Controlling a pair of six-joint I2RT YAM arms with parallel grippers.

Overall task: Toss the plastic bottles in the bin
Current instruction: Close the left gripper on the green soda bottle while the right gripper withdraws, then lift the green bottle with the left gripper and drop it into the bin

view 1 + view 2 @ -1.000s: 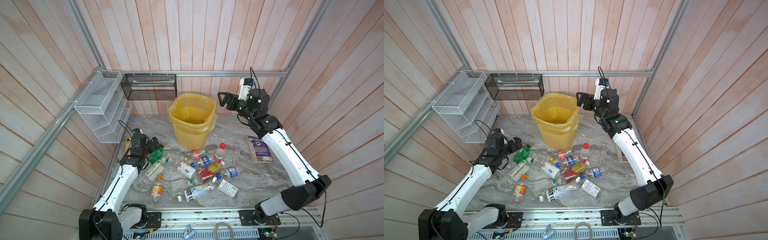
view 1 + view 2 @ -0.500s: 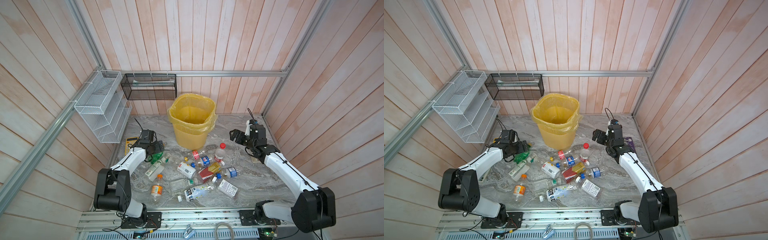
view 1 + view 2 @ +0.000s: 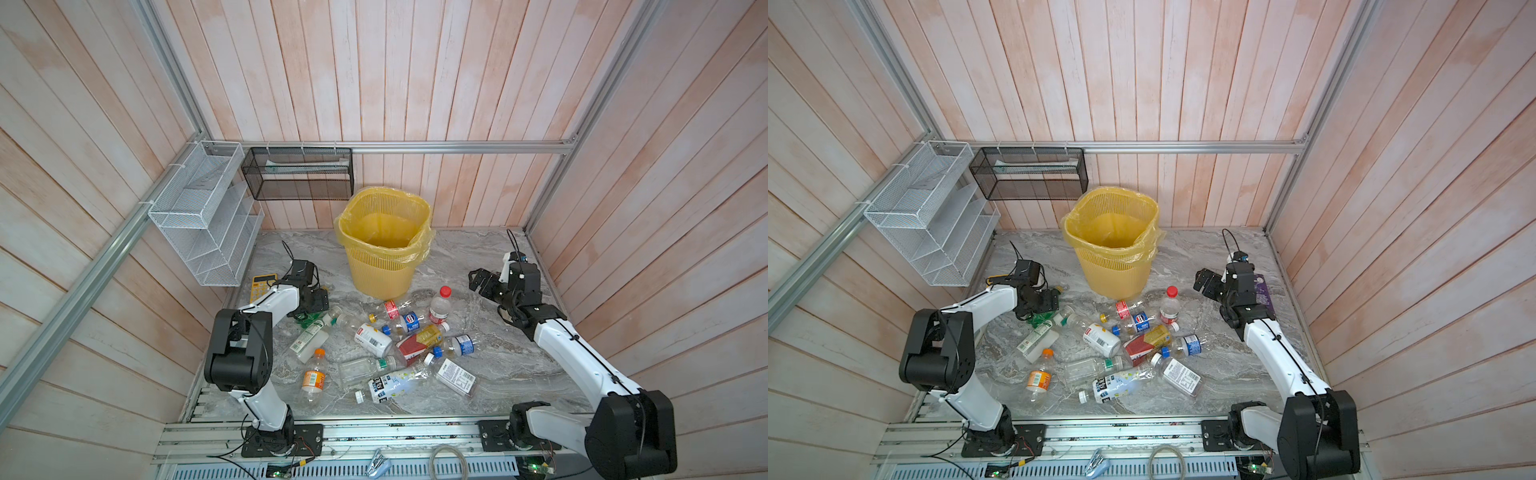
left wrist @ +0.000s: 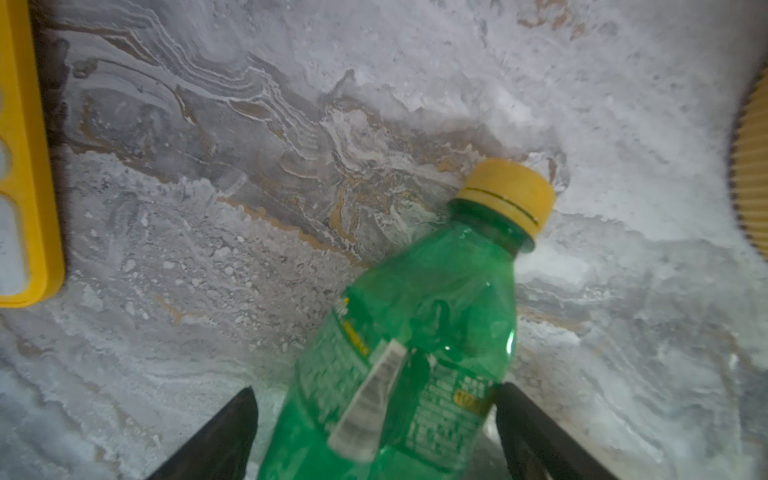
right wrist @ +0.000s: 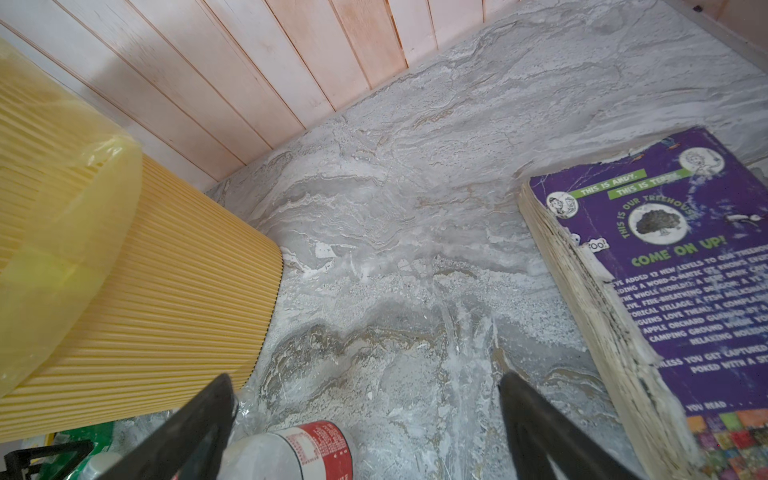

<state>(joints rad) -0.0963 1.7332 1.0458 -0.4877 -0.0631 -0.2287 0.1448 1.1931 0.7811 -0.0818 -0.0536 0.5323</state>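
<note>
The yellow lattice bin point(image 3: 384, 266) point(image 3: 1115, 270) with its yellow bag stands at the back middle of the marble floor. Several plastic bottles point(image 3: 374, 338) point(image 3: 1100, 338) lie in a heap in front of it. A green bottle with a yellow cap point(image 4: 415, 332) point(image 3: 306, 322) lies at the heap's left end. My left gripper point(image 4: 374, 386) point(image 3: 318, 301) straddles its body, one finger touching it and a gap at the other. My right gripper point(image 5: 365, 376) point(image 3: 478, 280) hangs open and empty, low over the floor right of the bin, just behind an upright red-capped bottle point(image 3: 440, 305) point(image 5: 307, 449).
A purple book point(image 5: 685, 270) point(image 3: 1262, 291) lies under the right arm by the right wall. A yellow calculator point(image 3: 264, 286) point(image 4: 25, 166) lies left of the left gripper. A white wire rack point(image 3: 203, 216) and a black mesh basket point(image 3: 299, 174) hang on the walls.
The right arm has dropped from beside the bin's rim to low over the floor on the right. The left gripper has settled over the green bottle and its jaws have narrowed.
</note>
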